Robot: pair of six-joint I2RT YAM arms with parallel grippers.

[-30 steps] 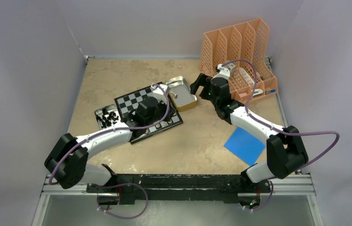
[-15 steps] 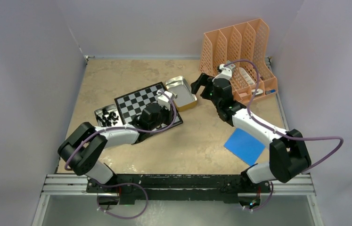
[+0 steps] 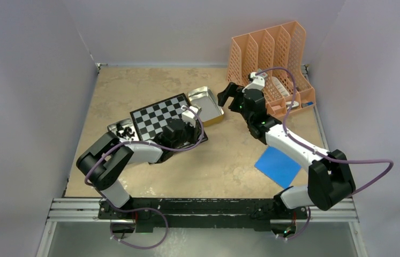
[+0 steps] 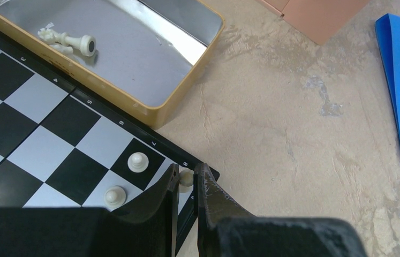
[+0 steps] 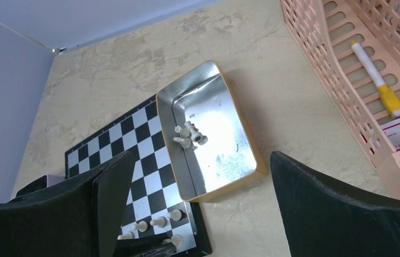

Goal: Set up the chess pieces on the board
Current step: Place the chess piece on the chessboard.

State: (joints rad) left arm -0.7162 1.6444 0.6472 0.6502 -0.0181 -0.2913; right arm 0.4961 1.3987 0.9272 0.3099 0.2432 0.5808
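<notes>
The checkered board [image 3: 155, 115] lies mid-table. My left gripper [image 3: 192, 134] is down at the board's near right corner, shut on a pale chess piece [image 4: 186, 175] that stands on the corner square, with a finger on each side [image 4: 187, 179]. Two pale pawns [image 4: 137, 161] stand on the squares beside it; the right wrist view shows four such pawns in a row [image 5: 159, 221]. Two or three more pale pieces [image 4: 72, 41] lie in the gold-rimmed metal tray [image 3: 206, 101]. My right gripper [image 3: 228, 96] hangs open and empty above that tray [image 5: 202, 158].
A second metal tray [image 3: 121, 131] with several black pieces sits at the board's left edge. A peach file organizer [image 3: 272, 53] stands at the back right, with a marker [image 5: 374, 80] in it. A blue sheet [image 3: 278, 165] lies near right.
My left gripper has moved down at the board's near right corner. The left arm has folded in. The right arm has barely moved.
</notes>
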